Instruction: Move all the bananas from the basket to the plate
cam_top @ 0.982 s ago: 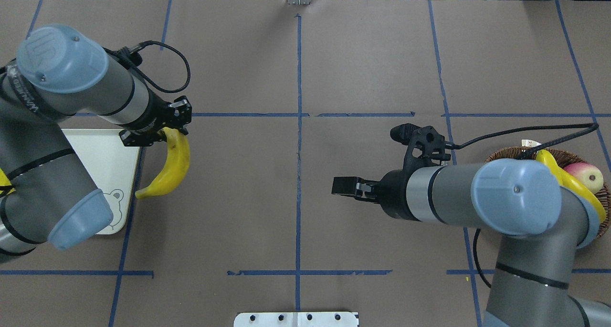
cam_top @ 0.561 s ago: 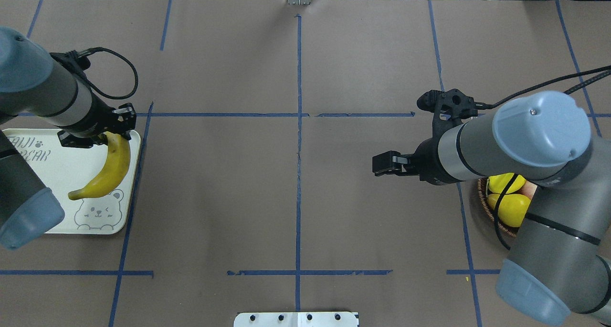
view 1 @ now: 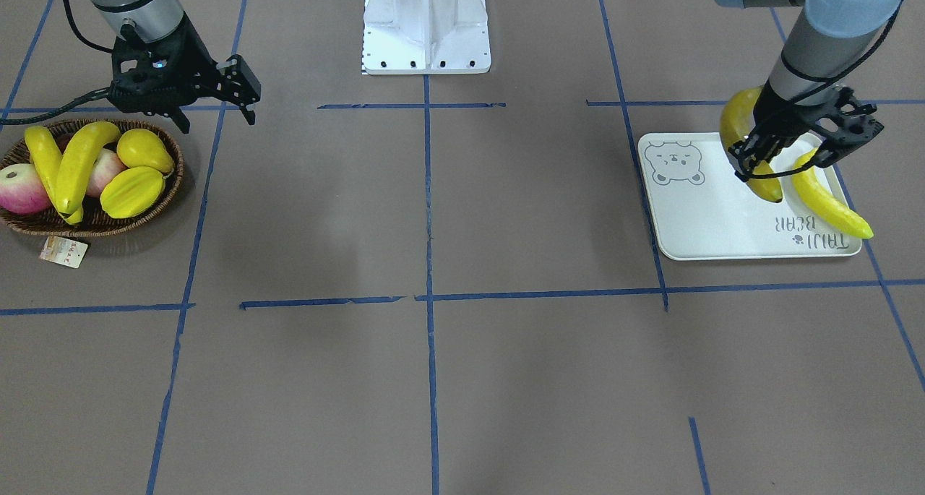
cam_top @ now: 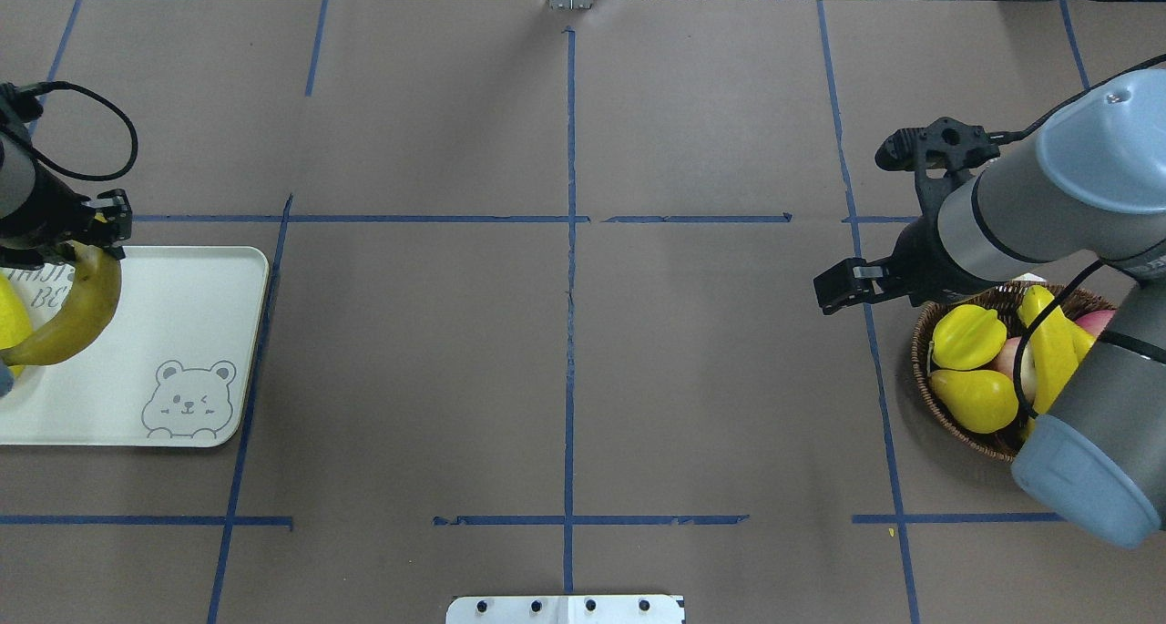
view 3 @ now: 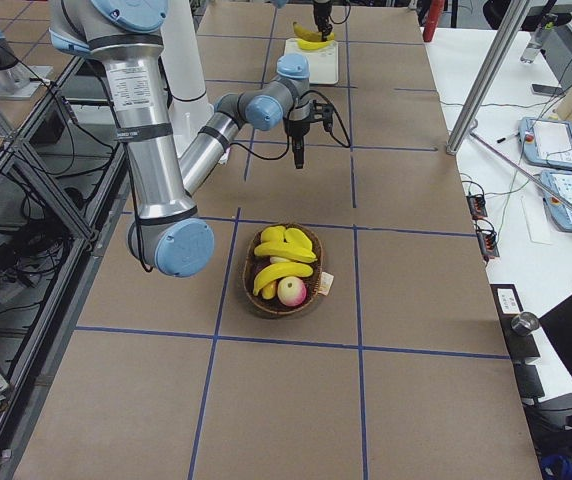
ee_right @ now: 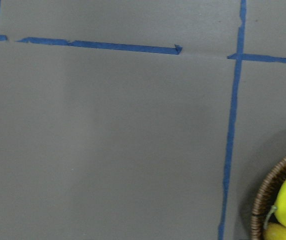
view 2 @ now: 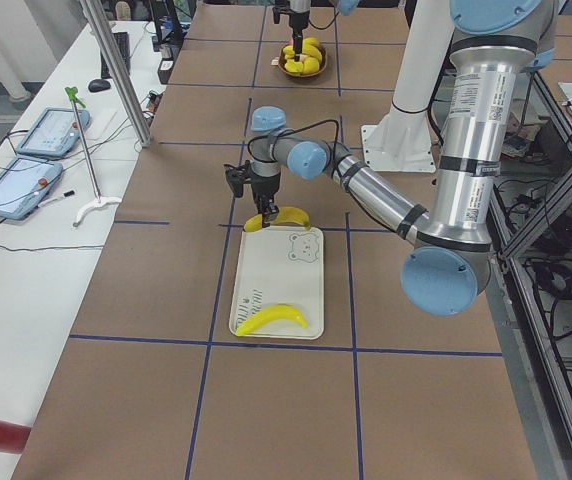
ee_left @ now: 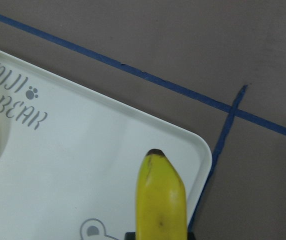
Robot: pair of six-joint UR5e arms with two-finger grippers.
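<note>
My left gripper (view 1: 798, 148) (cam_top: 80, 234) is shut on one end of a banana (view 1: 748, 144) (cam_top: 77, 314) and holds it over the plate (view 1: 708, 217) (cam_top: 191, 332). The banana's tip (ee_left: 160, 195) points out over the tray. Another banana (view 1: 831, 202) (view 2: 271, 320) lies on the plate by the lettering. My right gripper (view 1: 246, 94) (cam_top: 833, 294) is open and empty, above the table beside the basket (view 1: 94, 227) (cam_top: 920, 351). Two bananas (view 1: 79, 162) (cam_top: 1048, 342) lie in the basket.
The basket also holds a yellow pear (view 1: 144, 148), a starfruit (view 1: 130, 191) and apples (view 1: 22, 188). A paper tag (view 1: 63, 251) lies by it. The robot's white base (view 1: 426, 25) is at the table's near edge. Blue tape lines cross the brown table.
My left arm carried the banana left, from beside the plate to over it. My right arm swung back right, from the table's middle to beside the basket.
</note>
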